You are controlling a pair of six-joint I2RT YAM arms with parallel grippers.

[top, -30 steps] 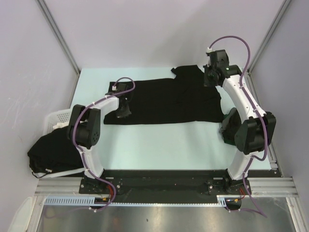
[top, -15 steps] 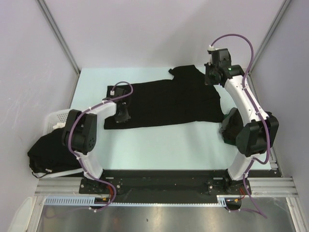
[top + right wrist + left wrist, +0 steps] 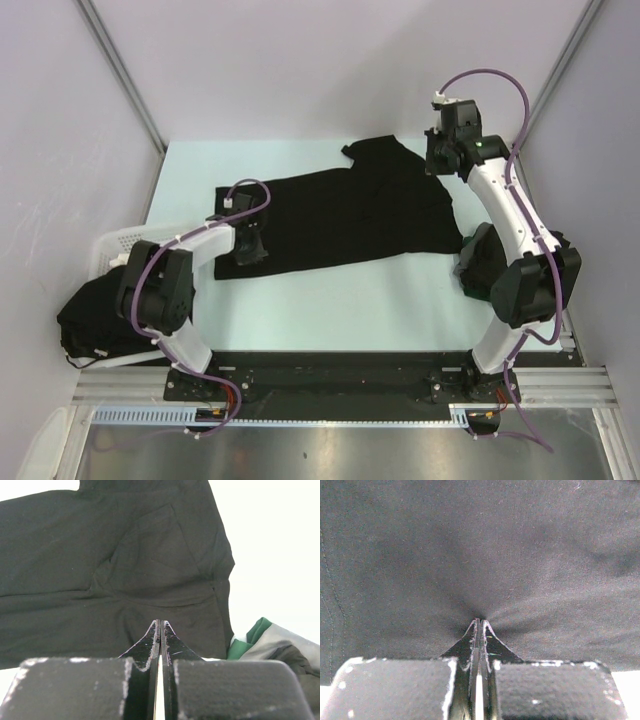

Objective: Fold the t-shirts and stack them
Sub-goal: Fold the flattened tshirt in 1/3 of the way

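Note:
One black t-shirt (image 3: pixel 350 215) lies spread flat across the far half of the table. My left gripper (image 3: pixel 248 250) is shut, and its tips press down into the shirt's left part. In the left wrist view, wrinkles in the cloth (image 3: pixel 480 545) run out from the closed tips (image 3: pixel 480 621). I see no fold between the jaws. My right gripper (image 3: pixel 438 165) is shut above the shirt's far right corner. In the right wrist view it (image 3: pixel 160 622) hangs over the shirt (image 3: pixel 100 580) with nothing between its fingers. More black t-shirts (image 3: pixel 95 315) are heaped at the left.
A white slotted basket (image 3: pixel 115 243) stands at the table's left edge, with the dark heap spilling over its near side. A green and grey bundle (image 3: pixel 468 245) (image 3: pixel 260 635) lies beside the right arm. Frame posts stand at both far corners.
My left gripper slid nearer and a little left, dragging the shirt's left end, so the shirt turned slightly. The far collar corner shifted left. My right gripper barely moved.

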